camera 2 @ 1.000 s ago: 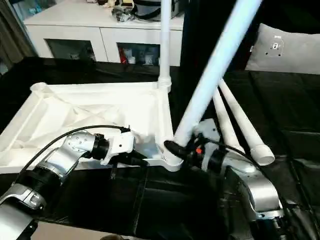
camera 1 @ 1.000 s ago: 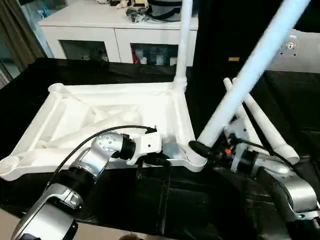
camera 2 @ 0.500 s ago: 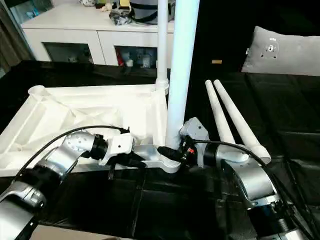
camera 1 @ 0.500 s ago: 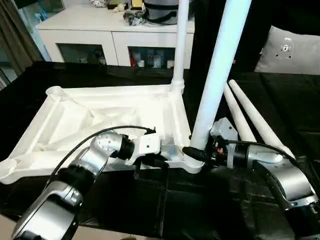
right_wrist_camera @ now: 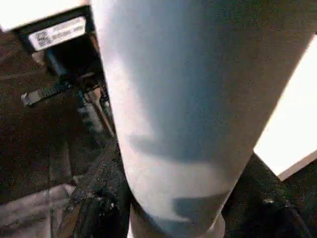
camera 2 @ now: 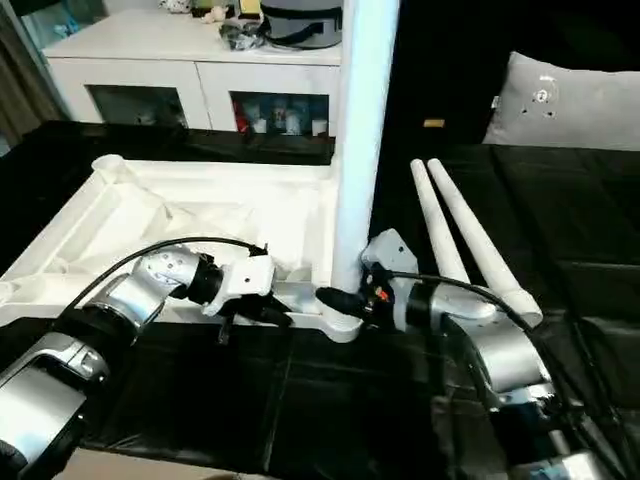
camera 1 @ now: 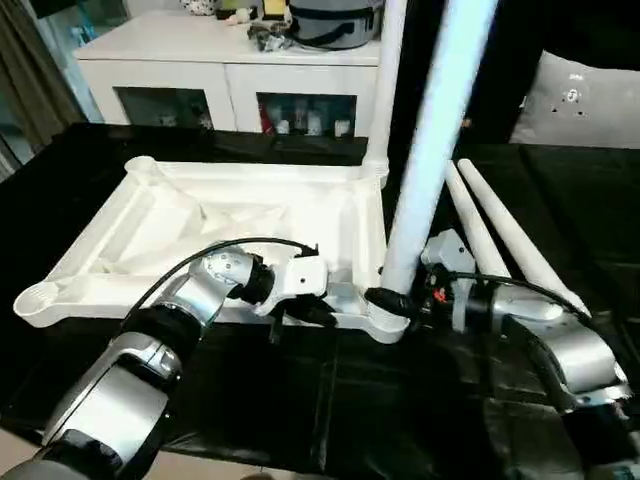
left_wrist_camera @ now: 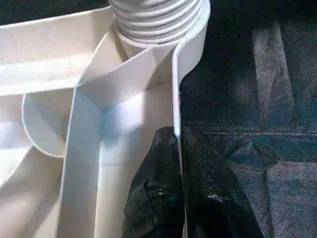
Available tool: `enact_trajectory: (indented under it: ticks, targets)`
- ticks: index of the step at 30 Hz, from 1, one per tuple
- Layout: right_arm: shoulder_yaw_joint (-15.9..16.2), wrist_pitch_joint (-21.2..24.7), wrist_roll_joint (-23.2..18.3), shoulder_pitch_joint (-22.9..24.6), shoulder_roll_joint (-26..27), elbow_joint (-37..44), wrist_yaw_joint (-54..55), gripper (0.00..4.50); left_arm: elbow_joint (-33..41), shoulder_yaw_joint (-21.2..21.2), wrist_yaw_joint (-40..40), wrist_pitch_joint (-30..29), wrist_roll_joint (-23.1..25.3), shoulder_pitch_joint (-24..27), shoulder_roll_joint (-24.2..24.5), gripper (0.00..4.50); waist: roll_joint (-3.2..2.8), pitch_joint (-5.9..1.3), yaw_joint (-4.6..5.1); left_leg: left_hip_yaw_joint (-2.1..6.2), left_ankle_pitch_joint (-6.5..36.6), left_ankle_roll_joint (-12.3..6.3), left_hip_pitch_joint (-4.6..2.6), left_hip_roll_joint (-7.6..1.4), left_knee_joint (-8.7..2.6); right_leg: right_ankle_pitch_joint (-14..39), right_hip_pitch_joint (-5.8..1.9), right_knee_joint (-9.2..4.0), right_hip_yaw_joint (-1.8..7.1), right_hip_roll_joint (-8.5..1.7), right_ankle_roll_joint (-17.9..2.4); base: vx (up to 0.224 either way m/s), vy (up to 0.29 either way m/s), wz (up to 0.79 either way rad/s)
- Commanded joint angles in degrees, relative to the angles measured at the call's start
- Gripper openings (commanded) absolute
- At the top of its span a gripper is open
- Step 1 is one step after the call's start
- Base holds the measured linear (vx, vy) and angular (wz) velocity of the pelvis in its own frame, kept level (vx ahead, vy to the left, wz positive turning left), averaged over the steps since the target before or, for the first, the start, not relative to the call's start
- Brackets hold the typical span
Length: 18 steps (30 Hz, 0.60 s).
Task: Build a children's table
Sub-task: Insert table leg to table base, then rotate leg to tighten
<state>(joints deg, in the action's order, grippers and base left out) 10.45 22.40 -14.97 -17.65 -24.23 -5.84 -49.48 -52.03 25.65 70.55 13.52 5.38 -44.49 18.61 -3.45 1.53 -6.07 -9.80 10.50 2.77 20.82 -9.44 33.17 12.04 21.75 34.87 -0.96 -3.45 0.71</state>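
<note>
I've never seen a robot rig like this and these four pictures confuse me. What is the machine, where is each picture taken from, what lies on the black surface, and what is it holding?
It is a humanoid robot with two silver arms, building a children's table. Two pictures come from cameras in its head, looking down; the other two from cameras on its wrists. On the black surface lies the white tabletop, upside down. One leg already stands in a far corner socket. The left gripper pinches the tabletop's near rim. The right gripper grasps a second leg low down, upright in the near corner socket. Two spare legs lie to the right, and a grey cushion behind.
</note>
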Motion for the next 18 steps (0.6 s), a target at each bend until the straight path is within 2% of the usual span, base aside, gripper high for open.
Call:
enact_trajectory:
  ticks: [1, 2, 3, 4, 5, 6, 7, 8, 9, 10, 11, 12, 13, 14, 15, 16, 18]
  targets:
    - [3.02, 4.96, 3.33, 2.48, 2.38, -6.99, 4.70, 1.91, 3.14, -3.27, -2.82, -1.73, -1.01, 0.00, 0.79, 0.00, 0.31, -1.51, 0.43, 1.89, 23.86, 2.42, -0.99, -3.47, -5.05, 27.42, -0.58, -6.15, 2.38, -5.19, -9.30, 0.000, 0.000, 0.00]
    - [2.45, 4.77, 3.85, 2.23, 3.28, -7.43, 6.88, 1.91, 5.49, -3.86, -3.64, -3.95, -1.31, 1.68, 1.40, 0.00, 0.80, -1.50, 0.61, 1.99, 23.99, 2.51, -0.89, -3.49, -5.13, 28.30, -0.64, -6.12, 2.33, -5.25, -9.07, 0.000, 0.000, 0.00]
    - [1.74, 4.67, 4.30, 2.00, 4.55, -7.85, 9.51, 1.91, 9.91, -4.91, -4.90, -8.05, -2.10, 4.47, 2.14, 0.00, 0.43, -1.21, 1.14, 2.21, 24.77, 2.83, -0.61, -3.50, -5.42, 30.47, -0.50, -6.17, 2.24, -5.29, -8.55, 0.000, 0.000, 0.00]
    - [1.46, 4.64, 4.47, 1.91, 5.07, -8.00, 10.57, 1.91, 11.82, -5.36, -5.43, -9.81, -2.45, 5.65, 2.44, 0.00, 0.37, -1.24, 1.29, 2.29, 25.61, 2.93, -0.86, -3.50, -5.38, 32.02, -0.36, -6.34, 2.17, -5.32, -7.94, 0.000, 0.000, 0.00]
    - [1.19, 4.75, 4.44, 1.87, 5.62, -8.08, 11.40, 1.91, 14.23, -5.93, -5.93, -12.02, -3.04, 7.01, 2.61, 0.00, 0.31, -1.01, 1.88, 2.52, 26.70, 3.26, -0.62, -3.57, -5.67, 33.00, -0.27, -6.29, 2.17, -5.26, -7.66, 0.000, 0.000, 0.00]
    - [0.78, 4.91, 4.58, 1.72, 6.48, -8.36, 12.69, 1.91, 18.26, -6.48, -6.54, -15.03, -3.56, 9.18, 2.98, 0.00, 0.46, -1.05, 2.18, 2.67, 28.38, 3.58, -0.92, -3.62, -5.66, 35.08, -0.01, -6.43, 2.21, -5.35, -7.03, 0.000, 0.000, 0.00]
    - [0.78, 4.91, 4.58, 1.72, 6.48, -8.36, 12.69, 1.91, 18.26, -6.48, -6.54, -15.03, -3.56, 9.18, 2.98, 0.00, 0.27, -0.86, 2.47, 2.78, 29.36, 3.46, -1.01, -3.52, -5.61, 36.43, 0.30, -6.65, 2.13, -5.28, -6.64, 0.000, 0.000, 0.00]
    - [0.51, 4.95, 4.76, 1.55, 7.14, -8.64, 13.70, 1.91, 21.59, -6.78, -7.03, -17.26, -3.79, 10.98, 3.31, 0.00, 0.22, -0.84, 2.83, 2.72, 31.03, 3.33, -1.52, -3.28, -5.38, 39.02, 0.76, -7.29, 2.09, -5.07, -5.42, 0.000, 0.000, 0.00]
    - [0.40, 4.70, 5.22, 1.25, 7.73, -9.19, 14.73, 1.91, 25.10, -6.90, -7.71, -19.15, -3.64, 12.90, 3.64, 0.00, 0.15, -0.91, 3.47, 3.04, 31.35, 3.69, -1.11, -3.48, -5.73, 37.35, 0.33, -6.90, 2.05, -5.25, -5.96, 0.000, 0.000, 0.00]
    - [0.15, 4.32, 5.55, 0.67, 8.64, -10.14, 16.13, 1.91, 29.74, -7.06, -9.11, -22.19, -2.80, 15.23, 3.75, 0.00, 0.19, -0.96, 3.67, 3.05, 30.59, 3.47, -0.70, -3.44, -6.01, 36.11, -0.07, -6.88, 1.89, -5.04, -5.83, 0.000, 0.000, 0.00]
    - [-0.08, 3.81, 5.80, 0.07, 9.35, -10.99, 17.25, 1.91, 34.06, -7.13, -10.41, -25.16, -1.87, 17.14, 3.55, 0.00, -0.03, -1.18, 3.61, 3.08, 30.02, 3.60, -0.59, -3.56, -6.19, 33.92, -0.27, -6.51, 1.91, -5.03, -6.20, 0.000, 0.000, 0.00]
    - [-0.31, 3.36, 6.06, -0.53, 9.91, -11.77, 18.24, 1.91, 37.68, -7.22, -11.55, -27.94, -1.26, 18.52, 3.02, 0.00, -0.27, -1.33, 4.36, 3.06, 28.28, 3.79, 0.10, -3.59, -6.43, 27.90, -0.77, -5.91, 1.71, -4.83, -7.94, 0.000, 0.000, 0.00]
    - [-0.60, 2.99, 6.18, -1.01, 10.43, -12.41, 18.95, 1.91, 41.12, -7.19, -12.43, -30.76, -0.87, 19.61, 2.35, 0.00, 0.07, -1.27, 4.41, 2.58, 28.62, 3.40, -0.43, -3.43, -6.14, 27.71, -0.17, -6.38, 1.81, -4.50, -8.10, 0.000, 0.000, 0.00]
    - [-0.78, 2.47, 6.23, -1.39, 10.81, -12.91, 19.28, 1.91, 43.98, -6.90, -12.95, -32.99, -0.84, 20.34, 1.57, 0.00, 0.12, -1.31, 4.37, 2.50, 28.31, 3.22, -0.59, -3.42, -5.93, 27.03, -0.13, -6.45, 2.01, -4.66, -8.53, 0.000, 0.000, 0.00]
    - [-0.82, 2.10, 6.09, -1.79, 11.21, -13.29, 19.26, 1.91, 48.06, -5.98, -13.98, -36.35, -0.98, 21.14, 0.31, 0.00, 0.52, -1.38, 4.48, 2.19, 26.45, 2.77, -0.48, -3.40, -5.82, 24.27, -0.31, -6.32, 2.19, -4.55, -9.54, 0.000, 0.000, 0.00]
    - [-0.61, 1.86, 6.03, -1.80, 11.18, -13.16, 18.86, 1.91, 48.56, -5.61, -14.44, -36.84, -1.05, 21.13, -0.25, 0.00, 0.36, -1.37, 4.36, 2.12, 25.65, 2.37, -0.45, -3.36, -5.77, 23.58, -0.37, -6.29, 2.20, -4.53, -9.83, 0.000, 0.000, 0.00]
    - [-0.22, 1.53, 5.99, -1.76, 11.11, -12.98, 18.32, 1.91, 48.11, -5.23, -15.20, -37.02, -0.91, 20.91, -0.78, 0.00, 0.47, -1.44, 3.93, 1.63, 23.40, 1.25, -0.64, -3.10, -5.38, 22.42, -0.35, -6.52, 2.25, -4.27, -10.06, 0.000, 0.000, 0.00]
